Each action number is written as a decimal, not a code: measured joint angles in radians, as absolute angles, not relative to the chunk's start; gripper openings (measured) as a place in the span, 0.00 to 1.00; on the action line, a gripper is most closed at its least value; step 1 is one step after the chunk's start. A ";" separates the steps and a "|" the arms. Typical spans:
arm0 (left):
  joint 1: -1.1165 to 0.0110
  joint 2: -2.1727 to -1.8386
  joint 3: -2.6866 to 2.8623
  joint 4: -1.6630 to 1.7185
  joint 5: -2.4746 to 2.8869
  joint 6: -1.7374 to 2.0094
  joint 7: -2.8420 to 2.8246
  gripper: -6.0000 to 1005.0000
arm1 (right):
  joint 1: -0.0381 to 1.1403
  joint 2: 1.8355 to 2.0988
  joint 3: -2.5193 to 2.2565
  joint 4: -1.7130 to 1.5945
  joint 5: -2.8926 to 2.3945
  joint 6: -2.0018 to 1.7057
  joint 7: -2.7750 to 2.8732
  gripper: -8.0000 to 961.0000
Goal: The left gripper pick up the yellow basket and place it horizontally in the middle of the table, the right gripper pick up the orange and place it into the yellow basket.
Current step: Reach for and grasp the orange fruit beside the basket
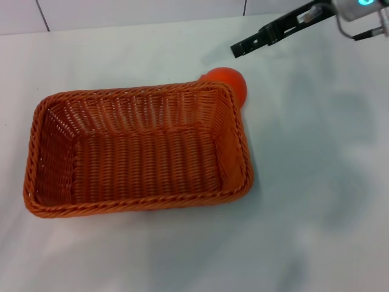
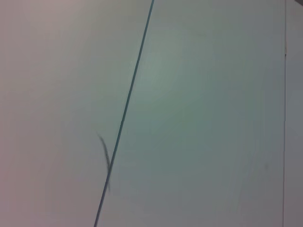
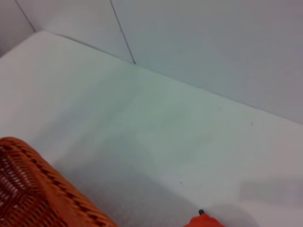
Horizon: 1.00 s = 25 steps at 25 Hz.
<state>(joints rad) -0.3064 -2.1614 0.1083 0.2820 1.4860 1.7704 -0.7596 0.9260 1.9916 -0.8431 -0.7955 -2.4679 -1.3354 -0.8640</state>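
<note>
The yellow basket [image 1: 140, 152], woven and orange-brown, lies empty with its long side across the table [image 1: 316, 201], left of centre in the head view. The orange [image 1: 230, 80] sits on the table touching the outside of the basket's far right corner, partly hidden by the rim. My right gripper [image 1: 243, 46] hangs above the table just behind and to the right of the orange, not touching it. The right wrist view shows a basket corner [image 3: 33, 194] and the top of the orange [image 3: 204, 221] with its dark stem nub. The left gripper is out of view.
A white panelled wall [image 1: 140, 11] runs along the table's far edge. The left wrist view shows only a pale wall with a dark seam [image 2: 125, 113]. Bare tabletop lies to the right of and in front of the basket.
</note>
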 joint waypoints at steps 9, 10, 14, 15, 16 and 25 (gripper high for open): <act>-0.305 -2.161 0.133 0.263 1.487 1.766 -0.763 0.57 | 0.930 2.042 -0.912 -0.727 -2.471 -1.202 -0.815 0.97; -0.305 -2.162 0.133 0.261 1.487 1.766 -0.763 0.57 | 0.930 2.045 -0.919 -0.720 -2.472 -1.187 -0.812 0.97; -0.305 -2.162 0.134 0.258 1.487 1.763 -0.762 0.57 | 0.938 2.051 -0.934 -0.679 -2.473 -1.137 -0.806 0.97; -0.305 -2.162 0.134 0.258 1.487 1.762 -0.762 0.57 | 0.940 2.052 -0.936 -0.668 -2.474 -1.126 -0.805 0.97; -0.305 -2.162 0.134 0.258 1.487 1.761 -0.762 0.57 | 0.942 2.053 -0.937 -0.661 -2.474 -1.119 -0.805 0.97; -0.304 -2.161 0.133 0.245 1.488 1.759 -0.761 0.57 | 0.954 2.058 -0.940 -0.602 -2.475 -1.048 -0.804 0.97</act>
<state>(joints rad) -0.3037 -2.1608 0.1333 0.2448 1.4880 1.7593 -0.7615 0.9538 2.0580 -0.9396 -0.6021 -2.4752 -1.0481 -0.8043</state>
